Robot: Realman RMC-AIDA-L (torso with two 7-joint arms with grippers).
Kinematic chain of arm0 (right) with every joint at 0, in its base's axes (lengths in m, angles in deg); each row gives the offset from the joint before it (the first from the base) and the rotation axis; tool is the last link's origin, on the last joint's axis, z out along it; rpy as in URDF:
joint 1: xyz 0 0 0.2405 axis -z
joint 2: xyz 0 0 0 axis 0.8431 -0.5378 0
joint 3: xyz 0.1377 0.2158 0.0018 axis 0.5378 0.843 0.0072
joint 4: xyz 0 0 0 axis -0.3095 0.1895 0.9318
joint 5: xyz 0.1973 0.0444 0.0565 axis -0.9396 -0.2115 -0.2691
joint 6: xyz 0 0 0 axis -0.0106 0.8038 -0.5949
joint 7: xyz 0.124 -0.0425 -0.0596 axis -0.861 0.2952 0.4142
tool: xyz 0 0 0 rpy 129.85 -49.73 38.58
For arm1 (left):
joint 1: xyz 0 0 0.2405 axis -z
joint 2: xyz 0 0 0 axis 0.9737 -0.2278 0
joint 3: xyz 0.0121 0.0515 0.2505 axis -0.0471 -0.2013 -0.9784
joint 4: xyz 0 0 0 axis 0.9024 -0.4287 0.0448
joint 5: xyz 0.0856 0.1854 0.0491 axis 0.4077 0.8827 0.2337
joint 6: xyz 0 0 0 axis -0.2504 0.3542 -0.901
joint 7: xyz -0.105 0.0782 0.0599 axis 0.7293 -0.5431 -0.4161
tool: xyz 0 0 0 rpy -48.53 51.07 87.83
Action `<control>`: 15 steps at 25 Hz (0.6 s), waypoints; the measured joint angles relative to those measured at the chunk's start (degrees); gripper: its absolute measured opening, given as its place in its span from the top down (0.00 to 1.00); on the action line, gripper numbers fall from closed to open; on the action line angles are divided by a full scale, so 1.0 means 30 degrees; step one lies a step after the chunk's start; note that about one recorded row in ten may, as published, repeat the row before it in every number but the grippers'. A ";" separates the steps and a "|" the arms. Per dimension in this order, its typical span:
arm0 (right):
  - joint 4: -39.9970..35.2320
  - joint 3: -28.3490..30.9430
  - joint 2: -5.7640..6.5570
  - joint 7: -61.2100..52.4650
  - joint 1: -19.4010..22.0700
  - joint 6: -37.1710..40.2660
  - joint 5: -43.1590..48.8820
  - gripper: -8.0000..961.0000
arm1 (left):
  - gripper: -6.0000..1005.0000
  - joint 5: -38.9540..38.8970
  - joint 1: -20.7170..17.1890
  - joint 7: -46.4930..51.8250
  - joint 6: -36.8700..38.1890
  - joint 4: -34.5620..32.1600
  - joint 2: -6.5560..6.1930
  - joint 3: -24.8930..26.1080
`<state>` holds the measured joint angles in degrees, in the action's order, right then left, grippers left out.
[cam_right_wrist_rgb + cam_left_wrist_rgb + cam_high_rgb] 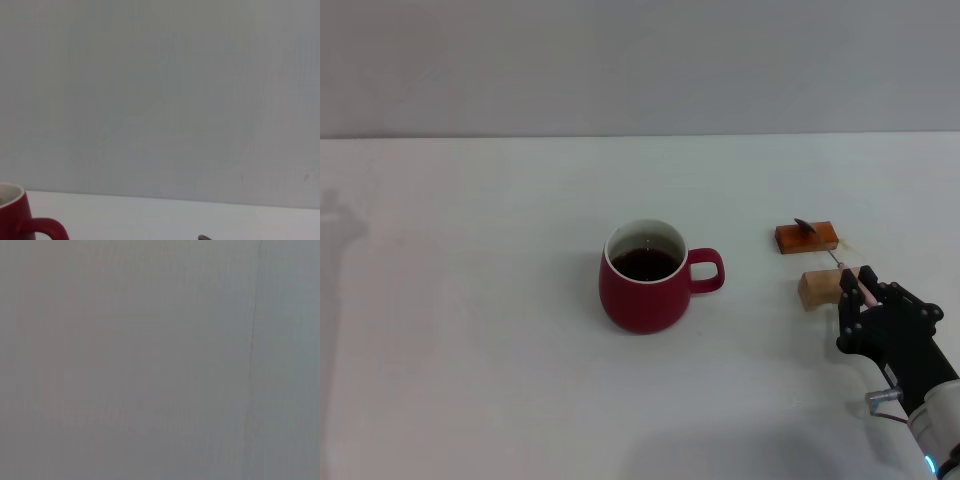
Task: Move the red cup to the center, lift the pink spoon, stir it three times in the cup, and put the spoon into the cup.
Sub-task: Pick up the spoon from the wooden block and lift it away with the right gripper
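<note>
Right hand [857,283] sits at the pink end of the spoon [825,250], fingers look closed around the handle; can't confirm a firm grip. Left hand not in view.

The spoon lies across two small wooden blocks [807,237], bowl end on the far one. Cup [645,277] stands mid-tabletop, upright, handle toward the spoon, dark liquid inside.

Risks:
- Handle is thin; a shallow pinch lets it pivot or slip on lift.
- Lifting at an angle could drag the shaft over the blocks and shove them.
- Cup is fairly full; a fast stir or a rim knock spills it.
- Dropped spoon could splash.

Tabletop [470,350] is plain white, matte, flat. Grey wall behind.
</note>
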<state>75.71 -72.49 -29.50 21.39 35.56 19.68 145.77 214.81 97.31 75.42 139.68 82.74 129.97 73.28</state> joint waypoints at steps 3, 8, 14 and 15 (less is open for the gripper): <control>0.0016 -0.0002 0.0001 0.0001 0.0004 0.0165 -0.0025 0.84 | 1.00 0.0000 -0.0007 0.0000 0.0016 0.0000 0.0001 -0.0001; 0.0033 -0.0001 0.0000 0.0001 -0.0031 0.0308 -0.0095 0.85 | 1.00 -0.0006 0.0000 0.0000 0.0004 -0.0001 0.0001 -0.0001; 0.0034 0.0411 0.0000 0.0001 -0.0049 0.0579 -0.0088 0.85 | 1.00 -0.0010 -0.0011 0.0000 0.0004 0.0000 0.0000 -0.0034; 0.0034 0.0411 0.0000 0.0001 -0.0049 0.0579 -0.0088 0.85 | 1.00 -0.0010 -0.0011 0.0000 0.0004 0.0000 0.0000 -0.0034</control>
<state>75.81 -71.26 -29.50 21.40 35.41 21.41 145.51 214.78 97.28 75.42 139.69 82.74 129.97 73.17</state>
